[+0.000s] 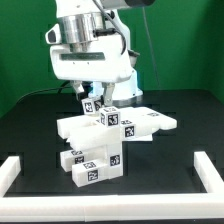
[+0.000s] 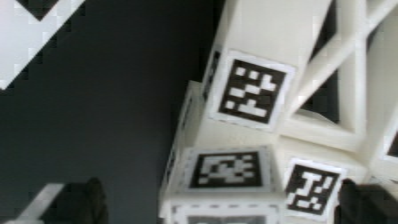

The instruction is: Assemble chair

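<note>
The chair parts [image 1: 112, 128] lie clustered mid-table as white blocks and slabs with black-and-white tags. A wide slab [image 1: 150, 122] sits on top, and smaller tagged blocks [image 1: 92, 165] lie in front. My gripper [image 1: 95, 102] hangs right over the cluster's back left end. In the wrist view the gripper [image 2: 222, 205] is open, with dark fingers [image 2: 63, 205] set wide apart. A tagged white block [image 2: 231, 172] lies between them, clear of the one finger and close to the other. A tagged frame piece [image 2: 253, 90] lies just beyond it.
Low white border rails run along the exterior view's left [image 1: 10, 172], right [image 1: 210, 170] and front edges of the black table. A green backdrop stands behind. The arm's body hides the parts at the back.
</note>
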Controlling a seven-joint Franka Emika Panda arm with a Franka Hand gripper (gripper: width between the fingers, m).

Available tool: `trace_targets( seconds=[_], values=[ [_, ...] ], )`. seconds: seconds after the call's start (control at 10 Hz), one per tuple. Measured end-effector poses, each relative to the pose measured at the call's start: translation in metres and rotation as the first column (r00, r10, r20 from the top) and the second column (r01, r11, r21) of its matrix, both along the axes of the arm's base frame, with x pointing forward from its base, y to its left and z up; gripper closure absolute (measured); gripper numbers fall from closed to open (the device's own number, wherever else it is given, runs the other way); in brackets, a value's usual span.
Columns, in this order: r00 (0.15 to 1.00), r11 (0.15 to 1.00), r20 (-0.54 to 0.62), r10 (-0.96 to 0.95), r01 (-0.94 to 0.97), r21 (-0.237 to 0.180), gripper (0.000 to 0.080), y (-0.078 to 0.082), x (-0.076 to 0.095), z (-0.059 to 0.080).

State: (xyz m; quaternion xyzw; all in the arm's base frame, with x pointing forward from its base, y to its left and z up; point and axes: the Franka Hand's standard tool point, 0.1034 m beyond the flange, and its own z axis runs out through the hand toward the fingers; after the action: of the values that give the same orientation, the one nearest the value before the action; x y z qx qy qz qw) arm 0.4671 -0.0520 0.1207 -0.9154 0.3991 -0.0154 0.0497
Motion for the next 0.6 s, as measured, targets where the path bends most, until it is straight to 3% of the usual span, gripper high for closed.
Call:
trace_targets(
  seconds=[0.2, 0.3, 0.4, 0.6],
  values=[
    [1.000, 1.000, -0.005, 0.001, -0.001, -0.016, 0.0151, 0.0056, 0.0005, -0.0050],
    [1.000, 1.000, -0.008, -0.002, 0.002, -0.019, 0.0272, 0.0098, 0.0013, -0.0057],
    [1.000, 1.000, -0.008, 0.001, -0.002, -0.020, 0.0272, 0.0095, 0.0013, -0.0057],
    [1.000, 1.000, -0.008, 0.002, -0.002, -0.020, 0.0514, 0.0096, 0.0011, -0.0059]
  ],
)
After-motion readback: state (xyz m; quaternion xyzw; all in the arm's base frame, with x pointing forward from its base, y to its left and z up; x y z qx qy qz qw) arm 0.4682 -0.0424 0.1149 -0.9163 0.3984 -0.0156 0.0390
